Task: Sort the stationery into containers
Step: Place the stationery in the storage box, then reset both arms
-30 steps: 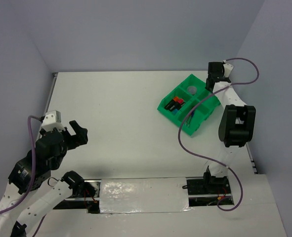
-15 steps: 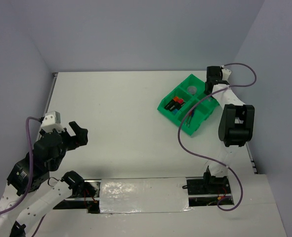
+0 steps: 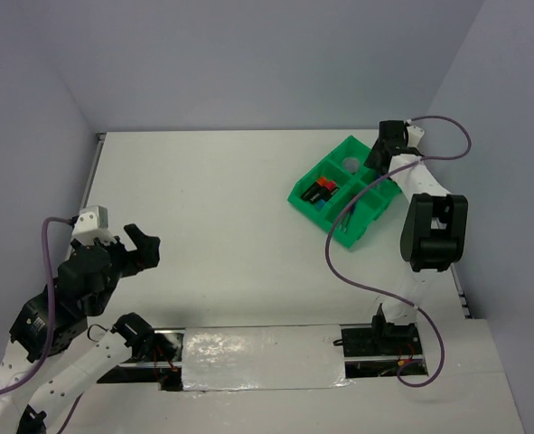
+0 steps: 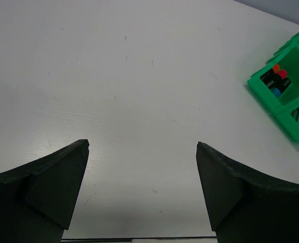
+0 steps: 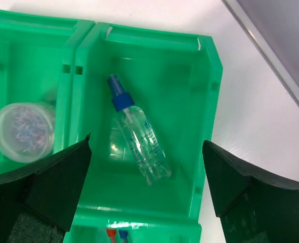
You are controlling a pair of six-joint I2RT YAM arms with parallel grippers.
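Observation:
The green tray (image 3: 357, 237) (image 5: 210, 76) (image 4: 263, 91) stands at the back right of the table. My right gripper (image 3: 380, 155) (image 5: 146, 147) hovers open just above its far right compartment, where a clear tube with a blue cap (image 5: 138, 131) lies loose on the floor. A clear round container (image 5: 23, 131) (image 3: 351, 165) sits in the neighbouring compartment. Black highlighters with orange, pink and blue ends (image 3: 323, 191) (image 4: 276, 80) fill another compartment; thin pens (image 3: 348, 217) lie in the nearest one. My left gripper (image 3: 143, 247) (image 4: 142, 152) is open and empty over the bare near left table.
The white table (image 3: 212, 208) is enclosed by grey-blue walls on the left, back and right. A shiny taped strip (image 3: 262, 357) runs along the near edge between the arm bases. The right arm's purple cable (image 3: 357, 276) loops beside the tray.
My right gripper has opened and let go of the clear tube, which now lies in the tray. The left arm has drifted slightly left.

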